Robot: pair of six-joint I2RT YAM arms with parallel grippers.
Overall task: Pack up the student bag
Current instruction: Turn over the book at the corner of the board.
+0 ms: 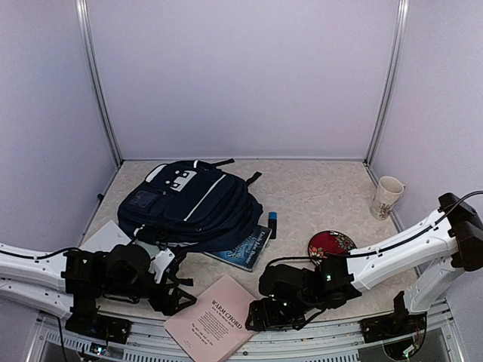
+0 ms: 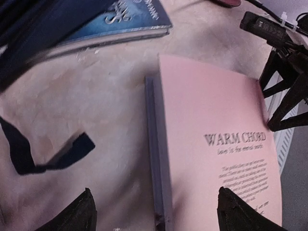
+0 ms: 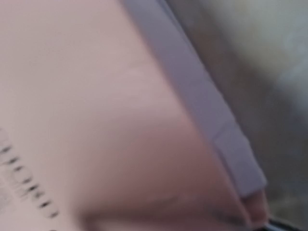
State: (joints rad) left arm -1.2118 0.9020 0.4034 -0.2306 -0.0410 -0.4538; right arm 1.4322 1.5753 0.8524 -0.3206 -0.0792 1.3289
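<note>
Well, student bag (image 1: 192,204): lying flat on the far left part of the surface (image 1: 317,196), its white-patched top toward the far wall.
Strap (image 2: 77,147): 1 black strap end trails from the bag onto the surface, toward the near edge.
Blue book (image 1: 249,245): against the bag's near right side, partly under it.
Pink book (image 1: 215,317): titled "WARM CHORD", flat at the near edge, between the 2 arms.
Left fingers (image 2: 82,214): released and spread wide, 1 tip on either side of the pink book's spine, gripping nothing.
Right fingers (image 2: 288,107): at the pink book's right edge, spread apart with nothing clamped; the right wrist camera gives only a blurred close view of the cover.
Red round dish (image 1: 330,243): right of the blue book, just beyond the right arm.
Mug (image 1: 387,196): upright at the far right, well apart from the bag.
White sheet (image 1: 106,237): on the left, by the bag's near left corner.
</note>
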